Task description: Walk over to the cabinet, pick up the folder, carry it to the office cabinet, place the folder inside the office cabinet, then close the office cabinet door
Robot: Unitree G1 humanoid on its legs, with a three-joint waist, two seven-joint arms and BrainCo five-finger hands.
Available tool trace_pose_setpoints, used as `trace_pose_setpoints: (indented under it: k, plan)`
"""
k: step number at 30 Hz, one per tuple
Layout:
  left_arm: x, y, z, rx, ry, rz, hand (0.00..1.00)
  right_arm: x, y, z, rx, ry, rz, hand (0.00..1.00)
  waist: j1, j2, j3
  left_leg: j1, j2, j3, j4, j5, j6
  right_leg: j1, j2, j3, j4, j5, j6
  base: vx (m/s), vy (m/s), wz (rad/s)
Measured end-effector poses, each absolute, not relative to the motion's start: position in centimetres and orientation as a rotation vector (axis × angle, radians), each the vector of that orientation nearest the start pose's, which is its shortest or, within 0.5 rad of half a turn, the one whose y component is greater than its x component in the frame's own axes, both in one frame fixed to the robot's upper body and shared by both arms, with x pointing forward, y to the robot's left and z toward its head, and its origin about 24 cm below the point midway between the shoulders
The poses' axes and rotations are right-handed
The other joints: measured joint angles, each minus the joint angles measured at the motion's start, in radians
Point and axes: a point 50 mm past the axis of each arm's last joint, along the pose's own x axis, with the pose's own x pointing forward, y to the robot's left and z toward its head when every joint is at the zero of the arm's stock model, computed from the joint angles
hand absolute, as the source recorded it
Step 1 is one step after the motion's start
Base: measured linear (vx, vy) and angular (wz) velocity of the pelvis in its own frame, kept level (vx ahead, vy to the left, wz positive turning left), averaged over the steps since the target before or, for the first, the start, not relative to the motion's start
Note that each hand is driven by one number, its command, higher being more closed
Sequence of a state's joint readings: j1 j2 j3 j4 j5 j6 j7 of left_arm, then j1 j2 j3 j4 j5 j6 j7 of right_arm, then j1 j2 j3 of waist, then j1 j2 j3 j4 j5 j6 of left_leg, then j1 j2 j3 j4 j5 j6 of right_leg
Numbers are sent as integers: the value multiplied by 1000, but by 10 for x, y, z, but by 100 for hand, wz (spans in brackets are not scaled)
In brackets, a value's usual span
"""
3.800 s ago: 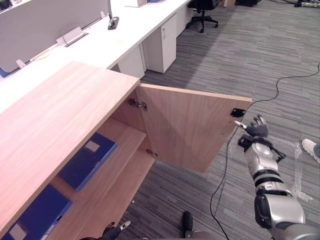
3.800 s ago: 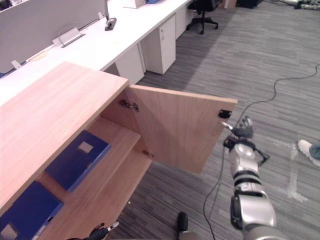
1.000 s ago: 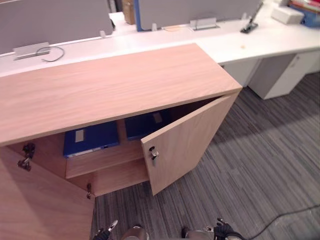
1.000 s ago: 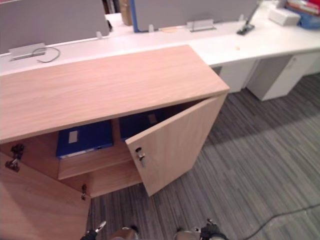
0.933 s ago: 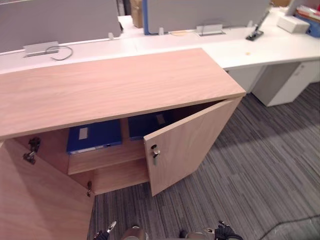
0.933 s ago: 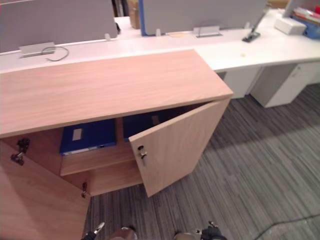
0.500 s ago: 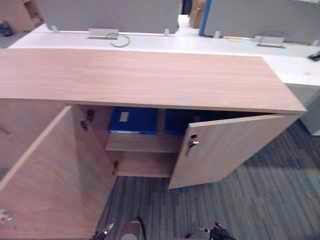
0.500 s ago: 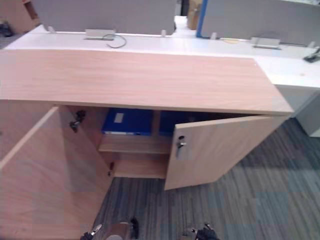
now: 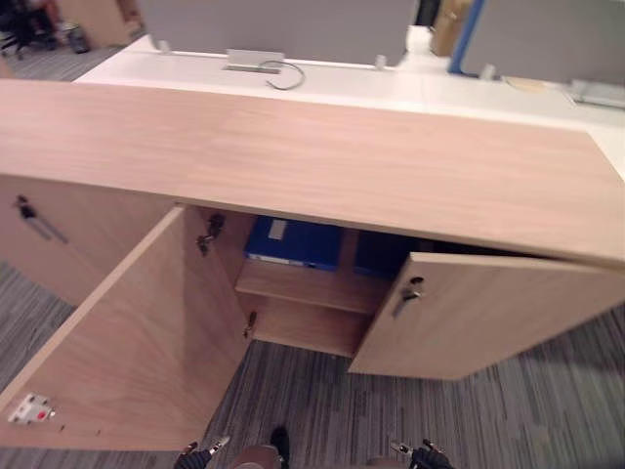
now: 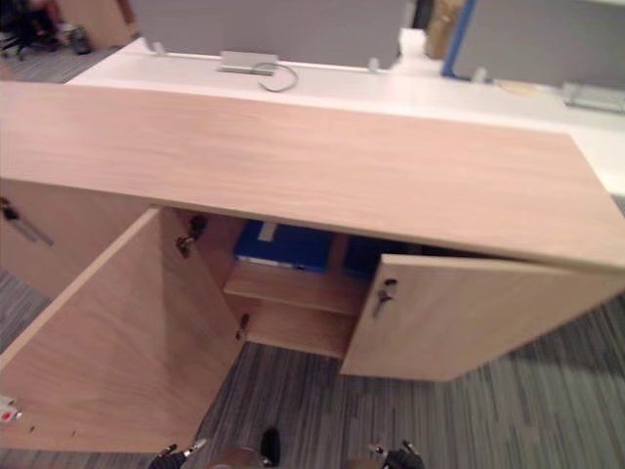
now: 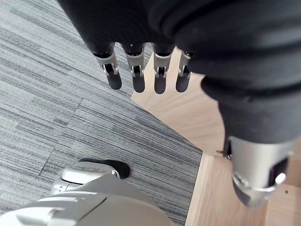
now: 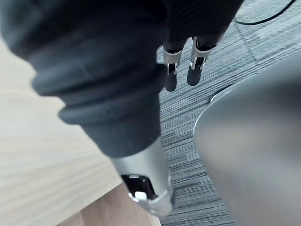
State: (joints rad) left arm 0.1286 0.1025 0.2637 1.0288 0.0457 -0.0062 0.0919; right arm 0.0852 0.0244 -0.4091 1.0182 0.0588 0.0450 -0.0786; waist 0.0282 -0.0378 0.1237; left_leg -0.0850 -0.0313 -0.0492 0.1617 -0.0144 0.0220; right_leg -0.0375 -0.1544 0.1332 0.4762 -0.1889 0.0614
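Office cabinet (image 9: 342, 166) is right in front of the robot. Left door (image 9: 137, 352) is swung wide, right door (image 9: 488, 318) half open. Blue folder (image 9: 293, 242) lies flat on the upper shelf (image 9: 303, 285) inside, with a second blue folder (image 9: 383, 256) just beside it. Left hand (image 11: 135, 73) and right hand (image 12: 195, 61) hang low over the carpet (image 9: 527, 420), fingers straight, holding nothing.

Grey striped carpet (image 11: 42, 94) right below my fingers (image 11: 136, 77), white desk (image 9: 391, 88) and grey partition panels (image 9: 273, 24) way out ahead of them.
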Motion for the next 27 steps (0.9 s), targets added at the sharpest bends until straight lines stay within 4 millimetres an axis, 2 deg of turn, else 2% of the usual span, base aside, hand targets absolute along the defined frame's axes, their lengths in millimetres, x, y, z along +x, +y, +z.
trace_pose_setpoints:
  k: [1,2,3,4,5,7,8,10,14,17,20,22,24,25,26,27]
  plan:
    - [73,230,-159,51,1136,387,0,83,-194,-165,250,1134,-490,0,2,0,0,0,-1,-32,-1,-2,-5,-9,34,69,-8,-14,14,38,-45,90]
    - [72,230,-159,47,1137,391,0,83,-193,-165,251,1134,-489,0,4,0,0,2,-4,-60,1,-3,-6,-16,50,92,-27,-15,16,25,-71,69]
    - [72,230,-159,47,1137,391,0,83,-193,-165,251,1134,-489,0,4,0,0,2,-4,-60,1,-3,-6,-16,50,92,-27,-15,16,28,-208,79]
    - [71,231,-159,40,1137,406,0,82,-192,-165,253,1139,-485,0,3,-16,-7,-3,-26,-104,20,-9,-22,-12,50,70,-97,2,24,40,-264,71]
    - [68,229,-160,21,1145,421,0,81,-191,-166,255,1143,-486,0,7,-12,-14,-4,-21,-124,22,-12,-33,11,45,54,-133,-10,34,36,-234,72]
    - [67,229,-160,11,1144,437,0,81,-191,-166,257,1143,-483,0,15,-17,-26,-21,-10,-133,15,-8,-51,26,47,24,-199,-28,26,21,-189,19]
    - [68,229,-161,8,1152,438,0,81,-191,-166,258,1142,-479,0,16,-10,-30,-43,4,-153,16,0,-66,27,60,1,-233,-29,12,7,-282,41]
    - [62,230,-162,-5,1169,458,0,77,-194,-166,258,1150,-493,0,-2,-11,-33,-51,24,-195,-7,17,-92,34,82,-51,-255,-22,2,-11,-240,61]
    - [64,232,-162,-12,1160,470,0,73,-199,-167,259,1162,-516,0,7,-15,-32,-46,56,-258,-66,54,-128,74,120,-102,-312,6,-19,28,-160,40]
    - [65,232,-161,10,1161,456,0,82,-197,-166,262,1148,-503,0,9,-14,-31,-33,72,-274,-122,88,-136,79,133,-114,-329,18,-28,11,-71,15]
    - [67,232,-161,47,1158,426,0,83,-200,-165,254,1141,-508,0,9,-9,-18,-36,67,-301,-141,117,-140,93,131,-155,-329,18,-28,-34,-47,37]
    - [72,231,-160,59,1148,411,0,86,-204,-164,247,1133,-513,0,3,-3,3,-46,56,-287,-134,129,-127,100,122,-185,-325,16,-30,-93,-4,47]
    - [74,231,-160,62,1145,404,0,87,-206,-164,250,1127,-526,0,-13,9,27,-72,68,-153,-100,76,-44,114,114,-227,-320,14,-33,-113,22,66]
    - [76,231,-160,63,1142,402,0,86,-208,-164,254,1127,-536,0,-16,8,38,-69,71,-88,-112,40,-39,126,94,-253,-323,14,-33,-110,72,75]
    - [79,232,-159,67,1134,401,0,83,-209,-165,269,1132,-556,0,-19,-12,54,-87,70,-5,-44,27,-30,121,52,-289,-325,13,-34,-93,82,67]
    - [82,234,-158,70,1127,403,0,83,-209,-165,273,1136,-560,0,-22,-10,61,-111,71,43,46,21,-20,124,40,-300,-315,11,-31,-78,130,50]
